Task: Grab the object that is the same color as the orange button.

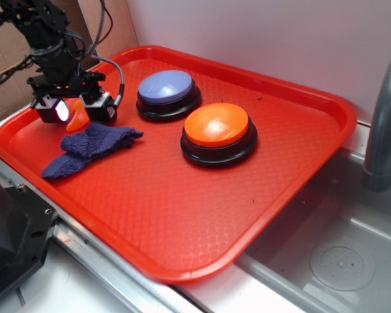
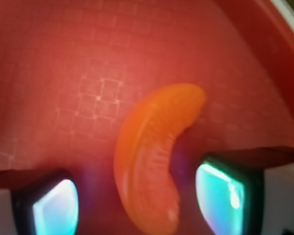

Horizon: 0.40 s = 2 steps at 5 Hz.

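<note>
The object (image 1: 77,118), a small glossy orange curved piece, lies on the red tray (image 1: 182,215) at its far left, just behind the blue-purple cloth. In the wrist view the object (image 2: 152,156) lies lengthwise between my two fingers, with a gap on each side. My gripper (image 1: 75,111) is low over it and open, its jaws straddling the piece without touching it. One fingertip (image 2: 56,205) shows at the lower left, the other at the lower right. The orange button (image 1: 217,127) stands on its black base mid-tray, well to the right.
A lavender-blue domed button (image 1: 166,89) stands behind the orange one. The knitted cloth (image 1: 88,149) lies crumpled right in front of the gripper. A grey pipe (image 1: 384,117) rises at the right, beside a metal sink (image 1: 332,261). Cardboard stands behind the arm.
</note>
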Each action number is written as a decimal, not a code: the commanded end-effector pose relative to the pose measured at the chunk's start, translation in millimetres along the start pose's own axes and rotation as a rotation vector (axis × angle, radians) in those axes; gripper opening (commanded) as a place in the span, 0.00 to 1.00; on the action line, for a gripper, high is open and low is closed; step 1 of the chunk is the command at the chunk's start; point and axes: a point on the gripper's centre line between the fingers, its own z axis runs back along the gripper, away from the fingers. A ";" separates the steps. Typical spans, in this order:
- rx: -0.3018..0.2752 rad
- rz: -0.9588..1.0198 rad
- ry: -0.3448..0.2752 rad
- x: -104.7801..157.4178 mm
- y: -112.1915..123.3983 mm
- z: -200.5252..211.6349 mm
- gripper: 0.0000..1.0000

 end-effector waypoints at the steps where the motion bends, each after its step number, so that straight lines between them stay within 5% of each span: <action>1: -0.047 0.041 -0.038 -1.8 7.2 3.4 0.00; 2: -0.048 0.050 -0.029 -2.5 7.0 0.2 0.00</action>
